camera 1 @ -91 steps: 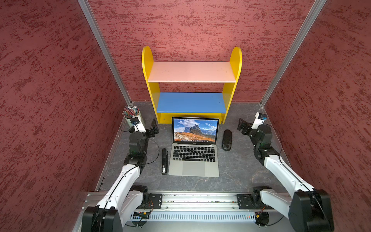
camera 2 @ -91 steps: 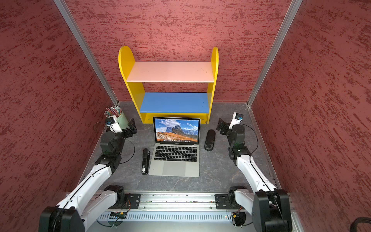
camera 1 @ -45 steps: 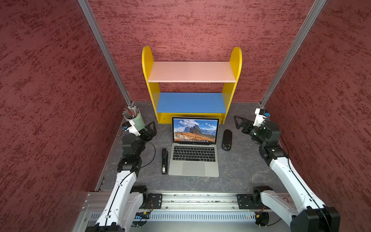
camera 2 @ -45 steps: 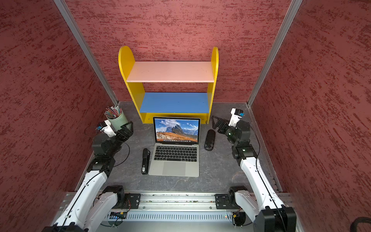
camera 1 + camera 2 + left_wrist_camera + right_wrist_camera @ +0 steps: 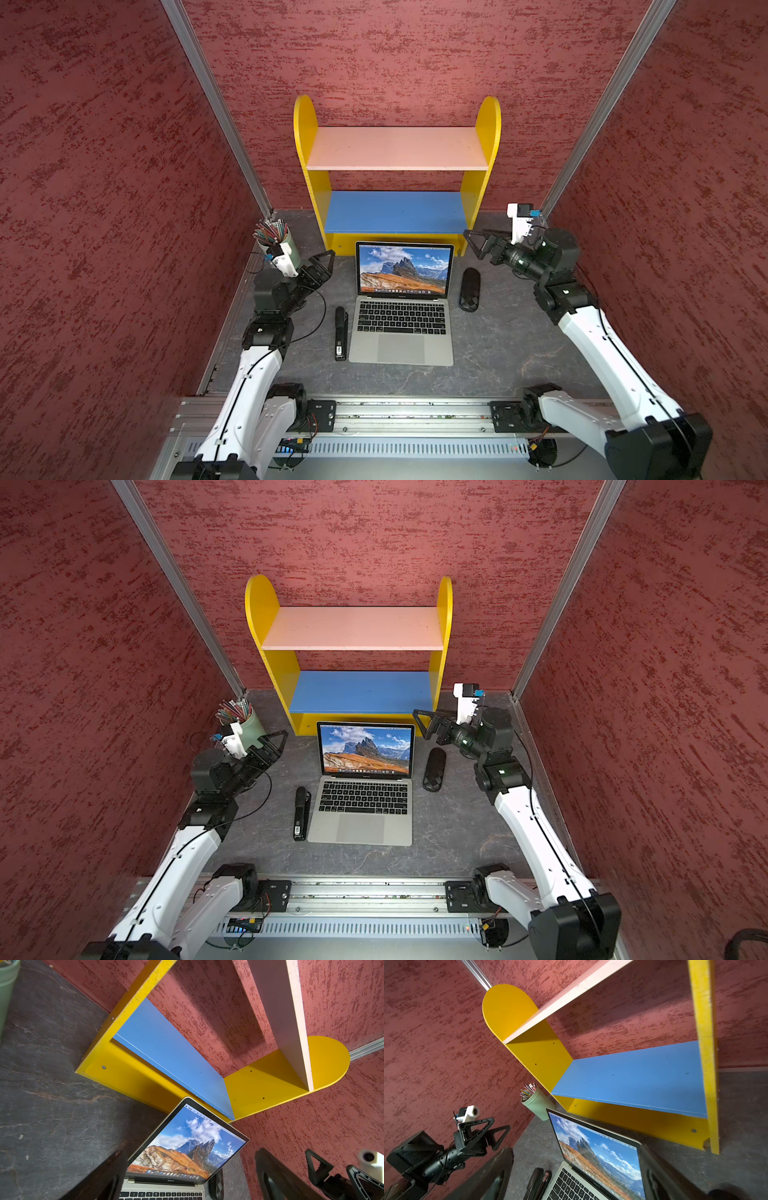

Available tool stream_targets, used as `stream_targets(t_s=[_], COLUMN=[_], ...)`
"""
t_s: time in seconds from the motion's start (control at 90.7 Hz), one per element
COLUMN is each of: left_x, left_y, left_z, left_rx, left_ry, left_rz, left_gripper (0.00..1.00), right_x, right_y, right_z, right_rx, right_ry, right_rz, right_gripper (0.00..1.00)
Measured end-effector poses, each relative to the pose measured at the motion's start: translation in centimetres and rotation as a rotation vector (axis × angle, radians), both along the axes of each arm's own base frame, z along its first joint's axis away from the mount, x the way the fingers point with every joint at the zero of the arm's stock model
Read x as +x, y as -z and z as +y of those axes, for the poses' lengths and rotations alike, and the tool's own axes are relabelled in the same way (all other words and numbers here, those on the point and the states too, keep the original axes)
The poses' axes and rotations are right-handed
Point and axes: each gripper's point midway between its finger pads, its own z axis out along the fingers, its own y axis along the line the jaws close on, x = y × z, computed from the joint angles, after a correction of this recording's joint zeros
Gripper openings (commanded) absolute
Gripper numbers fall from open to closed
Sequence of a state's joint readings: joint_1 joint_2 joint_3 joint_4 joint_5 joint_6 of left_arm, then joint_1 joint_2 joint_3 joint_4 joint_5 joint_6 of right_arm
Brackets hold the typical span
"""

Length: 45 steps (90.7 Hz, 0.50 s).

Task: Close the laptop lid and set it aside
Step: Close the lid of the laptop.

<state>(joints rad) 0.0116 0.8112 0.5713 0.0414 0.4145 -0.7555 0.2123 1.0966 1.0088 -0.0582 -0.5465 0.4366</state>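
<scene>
Grey tabletop (image 5: 498,353) bears one open laptop (image 5: 401,328), one stapler (image 5: 340,332); left end effector (image 5: 326,266) and right end effector (image 5: 473,245) gape empty.

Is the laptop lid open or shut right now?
Open. The lid stands raised behind the keyboard, and its lit screen shows a mountain wallpaper in both top views.

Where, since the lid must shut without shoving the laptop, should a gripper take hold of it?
Pinch the laptop lid at its top edge, near a corner, coming from the side. It stands nearly upright with that edge free, while the shelf sits close behind. The open right gripper hangs beside its right corner.
</scene>
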Motion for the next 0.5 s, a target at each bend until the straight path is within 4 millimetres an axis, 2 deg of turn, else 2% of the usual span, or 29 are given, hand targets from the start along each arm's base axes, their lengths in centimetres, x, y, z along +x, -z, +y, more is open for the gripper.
stream_targets(t_s=[0.32, 0.496], left_x=[-0.4, -0.8], left_y=[-0.2, -0.2], left_z=[-0.9, -1.3], left_rx=[-0.006, -0.004], left_ry=[0.045, 0.063], left_rz=[0.008, 0.011], left_gripper=[1.0, 1.0], right_x=[1.1, 2.2], right_y=[-1.2, -0.8], right_z=[5.1, 7.6], right_rx=[-0.088, -0.145], right_ry=[-0.126, -0.17], right_rz=[-0.002, 0.018], right_gripper=[0.98, 0.98])
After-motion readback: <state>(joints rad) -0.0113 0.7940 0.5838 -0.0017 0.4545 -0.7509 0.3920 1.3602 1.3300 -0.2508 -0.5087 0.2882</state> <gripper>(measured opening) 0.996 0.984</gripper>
